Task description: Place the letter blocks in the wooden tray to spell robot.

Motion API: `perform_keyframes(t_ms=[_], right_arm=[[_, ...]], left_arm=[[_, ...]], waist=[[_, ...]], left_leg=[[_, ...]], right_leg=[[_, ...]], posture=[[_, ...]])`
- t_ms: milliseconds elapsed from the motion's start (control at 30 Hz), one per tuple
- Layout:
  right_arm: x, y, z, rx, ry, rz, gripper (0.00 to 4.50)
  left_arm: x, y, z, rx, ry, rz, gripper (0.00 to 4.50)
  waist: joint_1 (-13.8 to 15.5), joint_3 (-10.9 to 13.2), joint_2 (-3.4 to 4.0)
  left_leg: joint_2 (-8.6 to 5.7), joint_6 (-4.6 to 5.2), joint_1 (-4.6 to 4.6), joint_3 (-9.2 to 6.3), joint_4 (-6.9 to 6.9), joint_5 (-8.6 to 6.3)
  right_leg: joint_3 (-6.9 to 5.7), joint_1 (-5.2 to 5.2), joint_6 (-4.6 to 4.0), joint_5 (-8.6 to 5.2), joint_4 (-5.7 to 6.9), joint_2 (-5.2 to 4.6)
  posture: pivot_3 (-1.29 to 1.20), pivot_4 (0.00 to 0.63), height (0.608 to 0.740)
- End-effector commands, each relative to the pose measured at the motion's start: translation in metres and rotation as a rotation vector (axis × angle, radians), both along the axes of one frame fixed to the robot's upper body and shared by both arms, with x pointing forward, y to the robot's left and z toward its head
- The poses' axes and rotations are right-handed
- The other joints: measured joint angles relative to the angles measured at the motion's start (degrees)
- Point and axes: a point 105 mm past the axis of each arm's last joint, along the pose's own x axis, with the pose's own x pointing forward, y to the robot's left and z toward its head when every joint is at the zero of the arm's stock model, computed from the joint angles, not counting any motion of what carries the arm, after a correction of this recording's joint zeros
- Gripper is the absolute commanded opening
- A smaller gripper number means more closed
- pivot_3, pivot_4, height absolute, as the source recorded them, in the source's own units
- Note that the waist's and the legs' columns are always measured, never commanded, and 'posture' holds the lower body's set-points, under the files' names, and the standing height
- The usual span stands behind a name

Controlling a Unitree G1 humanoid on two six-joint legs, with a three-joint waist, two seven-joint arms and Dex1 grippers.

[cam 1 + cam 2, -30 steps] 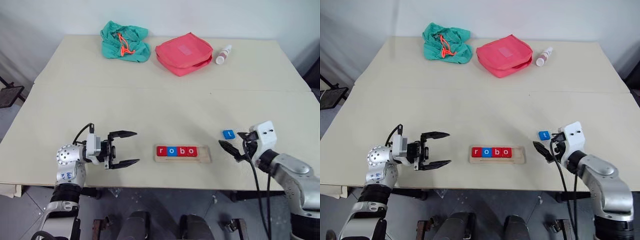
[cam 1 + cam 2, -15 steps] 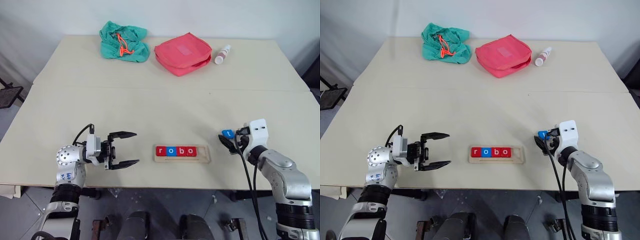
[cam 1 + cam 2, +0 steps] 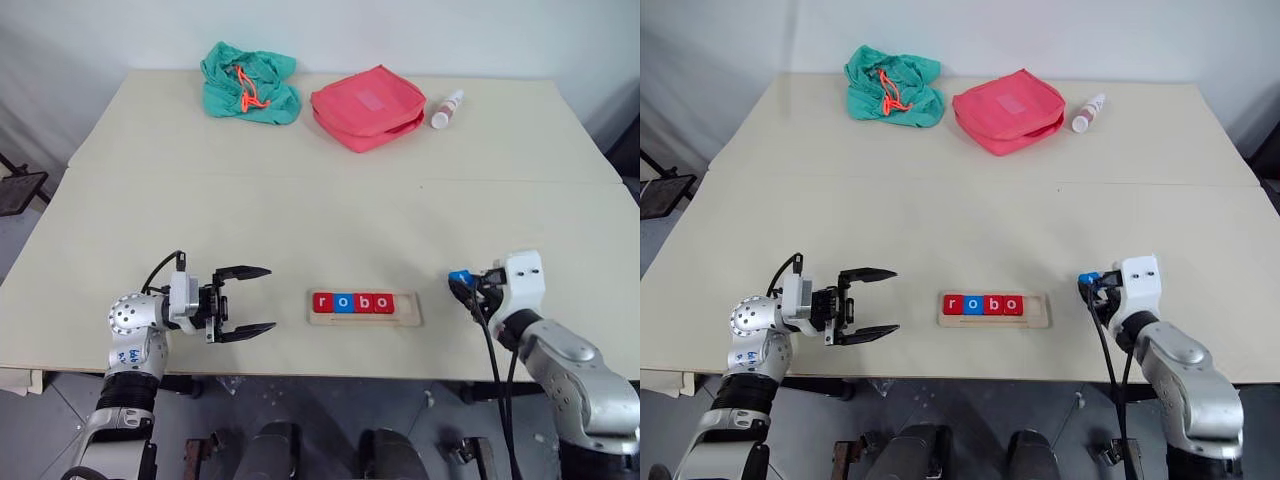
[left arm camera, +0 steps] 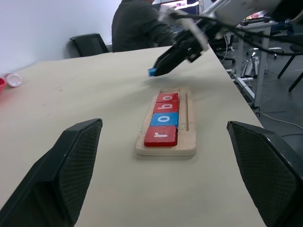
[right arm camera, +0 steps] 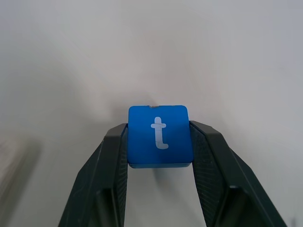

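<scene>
So the wooden tray (image 3: 364,308) sits near the table's front edge with r, o, b, o filled from its left, leaving the slot after them free. Off to its right, the right gripper (image 5: 158,142) pinches the blue t block (image 5: 159,136) by its sides, letter up for a flat drop-in, while the left gripper (image 3: 246,300) idles with jaws apart.

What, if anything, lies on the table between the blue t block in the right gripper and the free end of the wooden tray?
Nothing visible does. The blue t block sits between the right gripper's fingers, and bare table separates it from the wooden tray's empty end, beside the last red o block.
</scene>
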Motion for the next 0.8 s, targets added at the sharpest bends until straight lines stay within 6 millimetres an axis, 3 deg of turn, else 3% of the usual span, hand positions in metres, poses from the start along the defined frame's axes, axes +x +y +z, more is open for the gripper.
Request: perform_keyframes(t_ms=[33, 300, 600, 800], right_arm=[[-0.013, 0.011, 0.009, 0.014, -0.029, -0.004, 1.46], [-0.006, 0.01, 0.009, 0.026, -0.048, -0.042, 1.46], [-0.012, 0.016, 0.01, 0.029, -0.047, 0.043, 4.47], [-0.017, 0.017, 0.019, -0.183, -0.04, 0.355, 4.47]], left_arm=[[0.0, 0.0, 0.006, 0.006, -0.025, -0.021, 4.5], [0.003, -0.004, 0.008, 0.004, -0.026, -0.035, 4.5], [0.0, -0.001, 0.008, 0.007, -0.027, -0.025, 4.5], [-0.002, -0.001, 0.006, 0.004, -0.024, -0.018, 4.5]], waist=[[-0.05, 0.0, 0.0], [-0.11, 0.0, 0.0], [-0.11, 0.0, 0.0], [-0.07, 0.0, 0.0]], left_leg=[[0.0, 0.0, 0.0, 0.02, 0.0, 0.0], [-0.02, 0.0, 0.02, 0.06, 0.0, 0.0], [-0.02, 0.0, 0.02, 0.07, -0.01, 0.0], [-0.04, 0.01, 0.02, 0.1, 0.0, 0.0]], right_leg=[[0.02, 0.0, 0.0, 0.0, 0.0, 0.0], [0.1, -0.02, 0.0, 0.0, 0.0, 0.01], [0.11, -0.03, 0.0, 0.0, 0.01, 0.01], [0.13, -0.02, 0.0, 0.0, -0.03, 0.01]], posture=[[0.0, 0.15, 0.74], [0.0, 0.15, 0.74], [0.0, 0.15, 0.74], [0.0, 0.15, 0.74]])
